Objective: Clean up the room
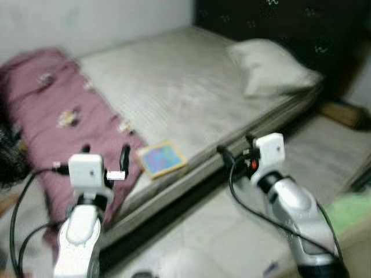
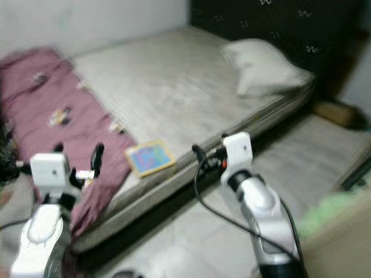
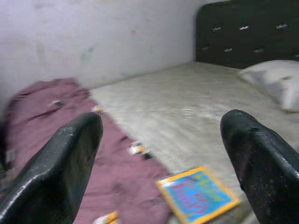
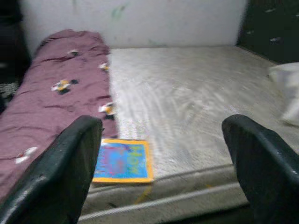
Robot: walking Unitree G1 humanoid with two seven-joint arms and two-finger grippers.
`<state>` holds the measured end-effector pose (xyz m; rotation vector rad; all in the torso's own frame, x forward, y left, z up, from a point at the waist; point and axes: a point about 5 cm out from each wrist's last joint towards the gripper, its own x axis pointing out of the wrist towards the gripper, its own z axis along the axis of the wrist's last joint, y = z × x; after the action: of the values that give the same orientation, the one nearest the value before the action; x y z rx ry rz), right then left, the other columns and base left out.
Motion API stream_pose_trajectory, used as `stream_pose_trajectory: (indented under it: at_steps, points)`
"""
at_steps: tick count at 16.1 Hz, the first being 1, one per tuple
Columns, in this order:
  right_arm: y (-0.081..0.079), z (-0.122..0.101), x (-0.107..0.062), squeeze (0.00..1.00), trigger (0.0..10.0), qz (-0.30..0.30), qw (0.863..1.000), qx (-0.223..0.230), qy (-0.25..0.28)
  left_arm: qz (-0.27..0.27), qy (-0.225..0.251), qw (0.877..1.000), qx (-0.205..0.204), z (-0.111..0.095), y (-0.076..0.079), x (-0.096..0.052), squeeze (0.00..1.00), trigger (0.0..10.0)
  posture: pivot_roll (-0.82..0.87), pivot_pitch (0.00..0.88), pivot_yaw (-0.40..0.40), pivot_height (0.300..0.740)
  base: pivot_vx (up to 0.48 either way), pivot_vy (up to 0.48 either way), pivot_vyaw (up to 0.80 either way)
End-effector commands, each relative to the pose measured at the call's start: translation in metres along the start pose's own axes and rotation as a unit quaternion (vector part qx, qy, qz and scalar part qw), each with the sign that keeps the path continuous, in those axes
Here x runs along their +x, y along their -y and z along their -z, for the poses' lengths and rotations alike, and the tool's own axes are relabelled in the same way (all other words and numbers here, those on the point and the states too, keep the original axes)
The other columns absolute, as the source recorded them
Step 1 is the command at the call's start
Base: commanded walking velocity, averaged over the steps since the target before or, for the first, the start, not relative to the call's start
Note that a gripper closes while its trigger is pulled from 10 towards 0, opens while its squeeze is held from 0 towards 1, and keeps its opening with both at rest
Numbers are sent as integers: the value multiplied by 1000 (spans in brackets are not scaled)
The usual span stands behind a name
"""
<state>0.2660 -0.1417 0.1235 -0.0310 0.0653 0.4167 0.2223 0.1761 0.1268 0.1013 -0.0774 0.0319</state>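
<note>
A blue picture book [image 1: 161, 158] with a yellow border lies flat near the front edge of the bare mattress [image 1: 174, 87]. A crumpled maroon blanket [image 1: 52, 110] covers the mattress's left end and hangs over its edge. A white pillow [image 1: 269, 66] rests at the right end by the dark headboard [image 1: 278, 17]. My left gripper [image 1: 105, 152] is open, held in the air over the blanket's hanging edge, left of the book. My right gripper [image 1: 236, 146] is open too, at the mattress edge right of the book. Both wrist views look past empty fingers at the book [image 4: 122, 161].
The pale tiled floor [image 1: 197, 231] runs along the bed's front. A brown object [image 1: 342, 113] lies on the floor past the bed's right end. Something blurred and green [image 1: 351, 211] sits at the right edge. A dark item [image 1: 8, 156] stands left of the blanket.
</note>
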Motion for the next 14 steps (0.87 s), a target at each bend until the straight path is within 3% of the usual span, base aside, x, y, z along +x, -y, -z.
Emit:
stream_pose_trajectory:
  at_steps: [1,5,7,14]
  points:
    - [-3,0,1,0,10000,-3,1000,-1,1,-4,0,1000,14,3,-3,0,0,10000,-69,0,-21,740,0,0,800]
    - [-3,3,-1,0,10000,-5,1000,0,-5,-29,5,999,13,5,-13,1,0,10000,-71,0,-19,740,0,0,800]
    - [-3,3,0,0,10000,-7,1000,-1,-3,-24,-4,1000,-9,4,-7,1,0,10000,-71,0,-19,740,0,0,800]
    - [-3,2,3,0,10000,-4,1000,-4,1,-5,-3,1000,-10,6,-3,4,0,10000,-70,0,-20,740,0,0,800]
